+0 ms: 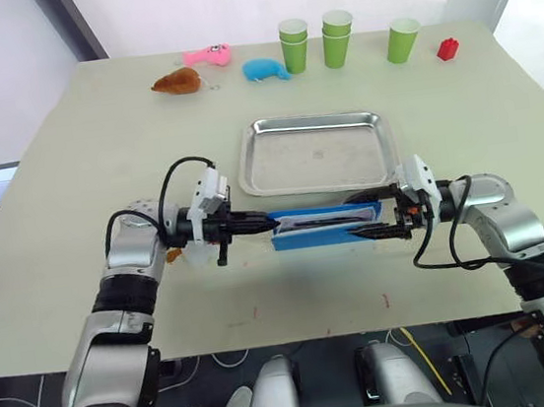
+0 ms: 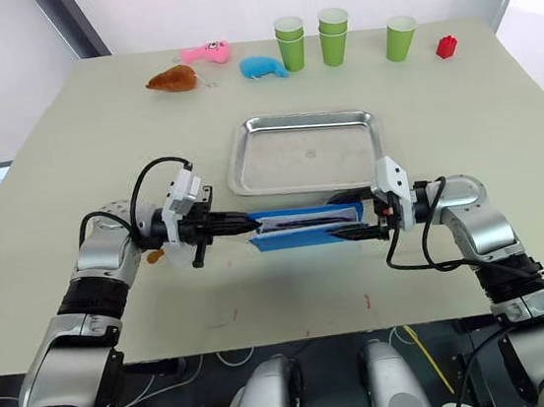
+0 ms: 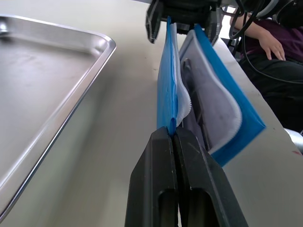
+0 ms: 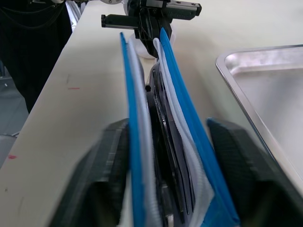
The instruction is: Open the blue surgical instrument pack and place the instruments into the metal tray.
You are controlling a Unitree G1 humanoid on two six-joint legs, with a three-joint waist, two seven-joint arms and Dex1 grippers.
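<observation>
The blue surgical instrument pack (image 1: 325,228) stands on edge just in front of the metal tray (image 1: 316,153), spread slightly open between my two grippers. My left gripper (image 3: 174,135) is shut on the end of one blue flap. My right gripper (image 4: 168,125) is open, with its fingers (image 4: 106,165) straddling the opposite end of the pack and both flaps between them. The whitish lining and dark, thin instruments (image 4: 166,142) show inside the gap. The tray holds nothing.
Along the table's far edge stand green cups (image 1: 336,37), a red block (image 1: 448,48), a pink toy (image 1: 208,56), a blue plush toy (image 1: 264,69) and a brown plush toy (image 1: 177,81). A person's hand (image 3: 272,45) rests beyond the table's near side.
</observation>
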